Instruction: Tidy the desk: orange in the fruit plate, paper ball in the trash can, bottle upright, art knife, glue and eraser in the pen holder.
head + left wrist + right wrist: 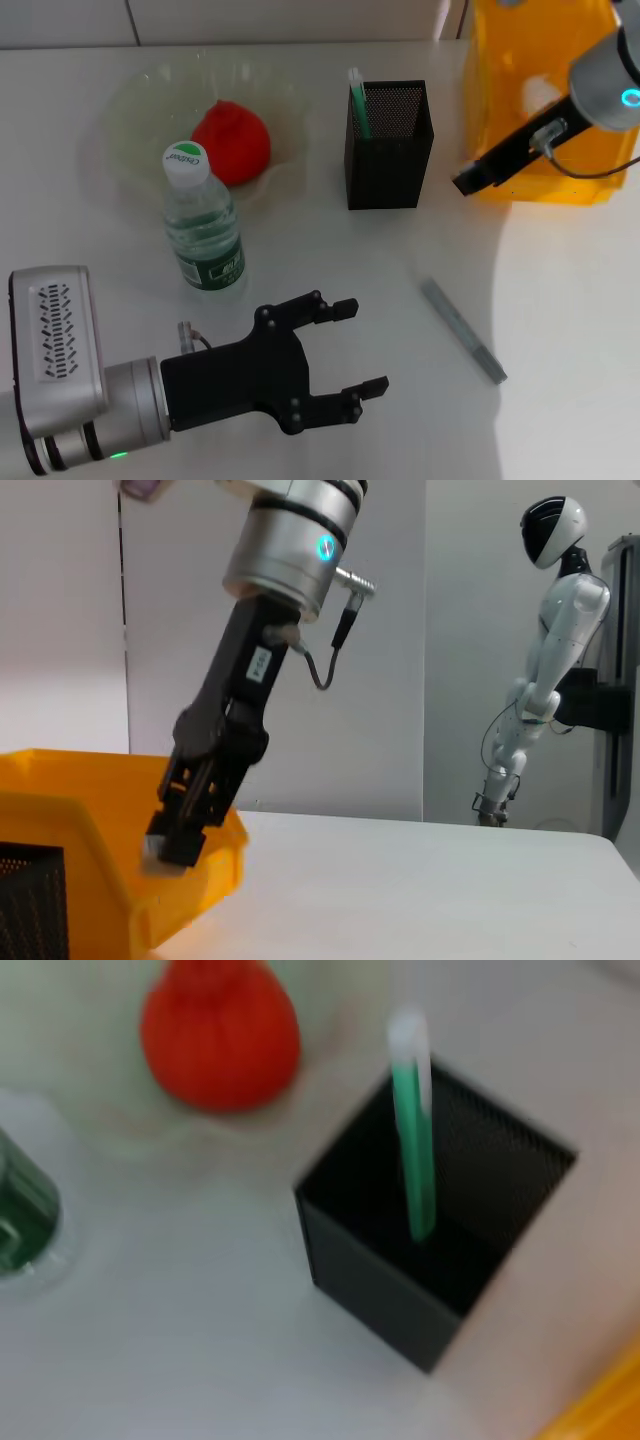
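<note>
The orange (232, 140) lies in the clear fruit plate (130, 110). The bottle (203, 225) stands upright in front of the plate. The black mesh pen holder (390, 145) holds the green glue stick (358, 100). The grey art knife (463, 330) lies flat on the desk to the right. My right gripper (468, 182) hovers between the pen holder and the orange trash can (540, 100). In the left wrist view it (172, 845) is shut on a small pale piece, the eraser (153, 848). My left gripper (345, 350) is open and empty, low near the front.
A pale shape, perhaps the paper ball (540, 90), shows through the trash can's wall. The right wrist view looks down on the pen holder (440, 1250), glue stick (412, 1130), orange (220, 1040) and bottle (20, 1210). A white humanoid robot (540, 650) stands beyond the desk.
</note>
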Robot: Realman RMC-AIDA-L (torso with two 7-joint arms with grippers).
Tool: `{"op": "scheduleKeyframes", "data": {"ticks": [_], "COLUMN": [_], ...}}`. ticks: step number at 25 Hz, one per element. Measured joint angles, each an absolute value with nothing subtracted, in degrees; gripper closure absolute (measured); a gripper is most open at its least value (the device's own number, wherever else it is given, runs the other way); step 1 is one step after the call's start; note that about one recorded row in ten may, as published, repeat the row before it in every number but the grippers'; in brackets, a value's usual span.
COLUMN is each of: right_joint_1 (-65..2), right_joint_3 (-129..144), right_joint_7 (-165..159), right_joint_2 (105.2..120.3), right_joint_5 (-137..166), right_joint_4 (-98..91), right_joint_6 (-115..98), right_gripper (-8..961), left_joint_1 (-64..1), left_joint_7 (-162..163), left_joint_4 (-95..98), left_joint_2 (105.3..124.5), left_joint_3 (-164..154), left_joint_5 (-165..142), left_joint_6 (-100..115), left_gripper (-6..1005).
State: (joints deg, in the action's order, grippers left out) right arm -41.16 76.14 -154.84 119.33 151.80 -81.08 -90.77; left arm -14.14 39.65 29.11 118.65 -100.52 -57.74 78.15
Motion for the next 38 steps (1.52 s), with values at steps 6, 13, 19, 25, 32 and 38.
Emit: {"op": "scheduleKeyframes", "data": {"ticks": [6, 13, 19, 25, 32, 38], "right_joint_1": [-41.4, -45.0, -48.1, -49.5, -49.7, -49.7], "right_joint_3": [74.3, 74.3, 74.6, 75.3, 76.2, 76.1], "right_joint_7": [-154.9, -154.7, -153.8, -152.9, -152.3, -152.3], "right_joint_2": [119.29, 119.27, 119.27, 119.27, 119.35, 119.36], "right_joint_5": [151.3, 151.3, 151.2, 151.3, 151.5, 151.5], "right_joint_4": [-89.6, -84.9, -76.6, -73.0, -71.3, -71.7], "right_joint_6": [-90.0, -83.5, -80.7, -80.2, -78.8, -78.9], "right_gripper": [551, 552, 548, 541, 532, 445], "left_joint_1": [-14.1, -14.2, -14.1, -14.2, -14.2, -14.2], "left_joint_7": [39.4, 39.4, 39.4, 39.4, 39.4, 39.4], "left_joint_4": [29.4, 29.5, 29.5, 29.4, 29.2, 29.1], "left_joint_2": [118.66, 118.65, 118.65, 118.65, 118.59, 118.57], "left_joint_3": [-100.3, -100.2, -100.2, -100.2, -100.2, -100.2], "left_joint_5": [-57.7, -57.7, -57.7, -57.7, -57.7, -57.7], "left_joint_6": [78.1, 78.1, 78.1, 78.1, 78.1, 78.1], "left_gripper": [199, 199, 199, 199, 199, 199]}}
